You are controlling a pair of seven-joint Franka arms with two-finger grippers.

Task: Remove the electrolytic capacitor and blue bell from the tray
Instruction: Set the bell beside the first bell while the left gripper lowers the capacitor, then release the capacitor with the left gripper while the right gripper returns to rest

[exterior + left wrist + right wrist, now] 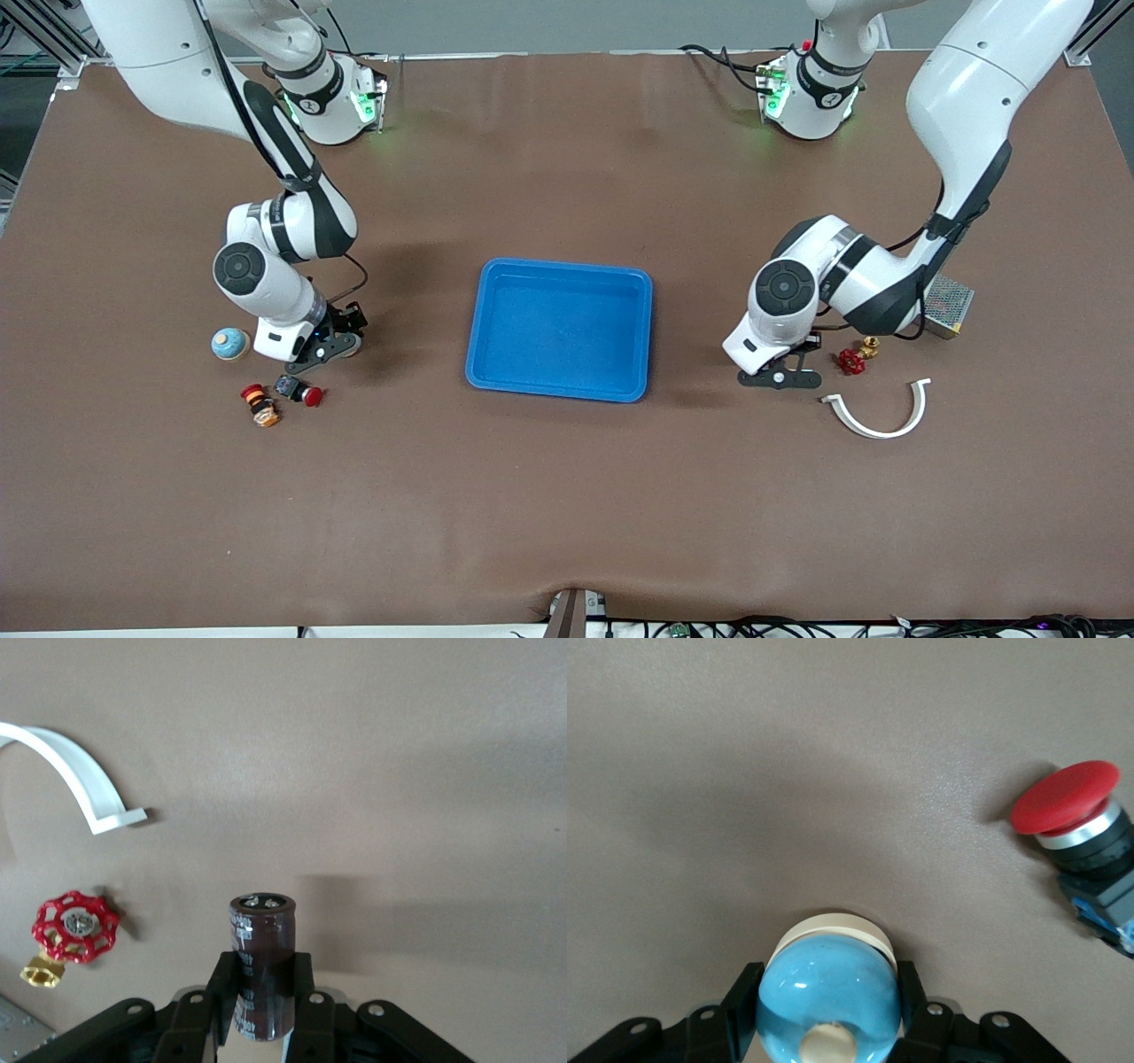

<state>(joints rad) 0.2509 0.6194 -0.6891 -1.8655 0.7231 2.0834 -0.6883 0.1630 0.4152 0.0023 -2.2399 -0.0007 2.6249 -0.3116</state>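
Two objects are out of the tray [558,268], which sits bare in the middle of the tabletop [567,496], so the removal looks nearly finished.

The left gripper [263,979] is low over the tabletop toward the left arm's end. Its jaws are closed on the electrolytic capacitor [263,935], a dark brown can held by its body with the terminal end facing up toward the wrist camera. That hold keeps the can steady for setting down. Near it lie a red valve [75,927] and a white curved piece [75,771].

The right gripper [829,1010] is low over the right arm's end of the tabletop. Its jaws clamp the blue bell [824,979] on either side of the dome, with the cream base showing under it. A red push button [1067,797] lies close by, and another small blue-domed thing [230,344] sits beside that arm's wrist (whether it is a second bell I cannot say).

Both drop spots are well apart from the tray. What seems left is to release each part, though I cannot tell whether either one already touches the tabletop.
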